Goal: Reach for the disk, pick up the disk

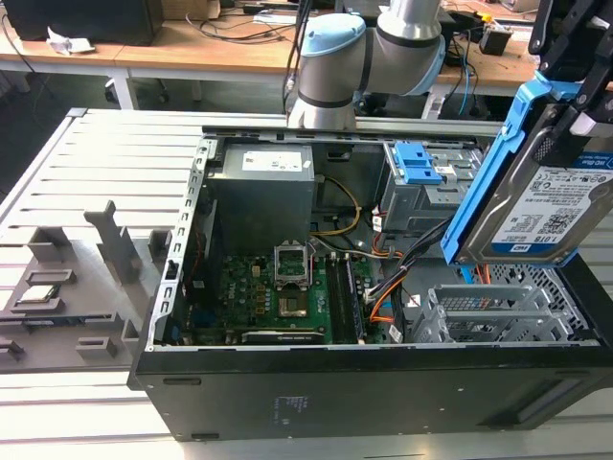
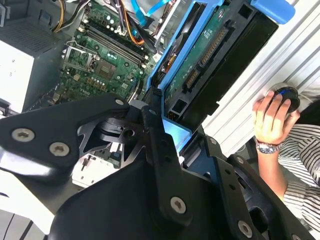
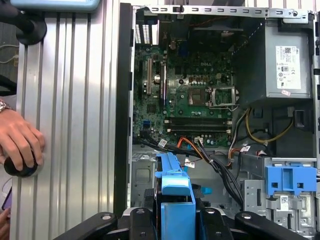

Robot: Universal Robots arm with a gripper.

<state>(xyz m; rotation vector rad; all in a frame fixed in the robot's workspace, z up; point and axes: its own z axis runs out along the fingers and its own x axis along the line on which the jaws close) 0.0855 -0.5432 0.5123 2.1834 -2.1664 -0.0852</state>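
The disk (image 1: 548,203), a silver hard drive with a white-and-blue label and blue rails, hangs tilted above the right end of the open computer case (image 1: 364,383) in the exterior view. My gripper (image 1: 573,101) is shut on its upper end, black fingers on either side. In the second wrist view the disk's (image 2: 207,57) underside with its green board and connector runs away from the gripper (image 2: 170,142). In the first wrist view the blue rail of the disk (image 3: 174,192) sits between the black fingers (image 3: 142,222), above the case's drive bay.
Inside the case lie the motherboard (image 1: 278,297), the power supply (image 1: 263,192), cables and a grey drive cage with a blue tab (image 1: 417,163). A grey fixture with a small chip (image 1: 43,287) stands at the exterior view's left. A person's hand (image 3: 17,142) rests on a black knob on the slatted table.
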